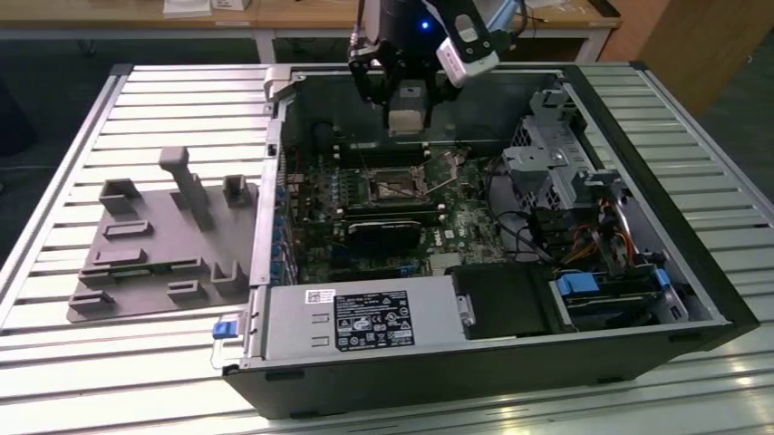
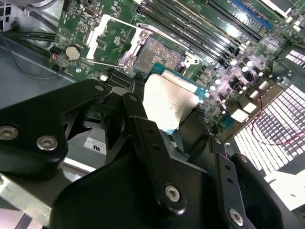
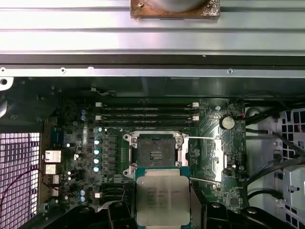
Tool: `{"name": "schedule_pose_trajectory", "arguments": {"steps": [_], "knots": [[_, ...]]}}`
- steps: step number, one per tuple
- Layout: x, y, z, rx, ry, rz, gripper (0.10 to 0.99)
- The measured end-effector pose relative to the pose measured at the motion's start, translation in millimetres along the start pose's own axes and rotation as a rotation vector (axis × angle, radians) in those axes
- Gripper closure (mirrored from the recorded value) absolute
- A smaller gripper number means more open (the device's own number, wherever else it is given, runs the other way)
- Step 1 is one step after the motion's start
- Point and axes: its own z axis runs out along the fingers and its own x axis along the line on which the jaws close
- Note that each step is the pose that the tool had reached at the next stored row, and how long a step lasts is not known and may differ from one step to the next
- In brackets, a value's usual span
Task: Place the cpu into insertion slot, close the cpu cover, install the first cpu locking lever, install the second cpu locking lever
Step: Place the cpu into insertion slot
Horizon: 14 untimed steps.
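- Chip (image 3: 163,200): flat and square, with a silver-grey metal top on a green-edged base. It is clamped level between the jaws, metal side up, and held clear of the board.
- Socket (image 3: 155,153): square, with a dark centre and a thin metal rim. It lies uncovered, just past the jaw tips and below them.
- Cover (image 2: 112,36): a thin silver frame with a square window, swung open off the socket, to one side of the jaws.
- Levers (image 3: 202,138): two thin wire rods, unlatched, reaching out from the socket toward the cover's side.
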Motion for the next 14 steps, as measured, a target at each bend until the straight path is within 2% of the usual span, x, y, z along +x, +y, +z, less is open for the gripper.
{"name": "schedule_pose_trajectory", "arguments": {"steps": [14], "knots": [[0.2, -1.9, 24.5, 0.003, -0.0001, 0.000, 0.545]]}}
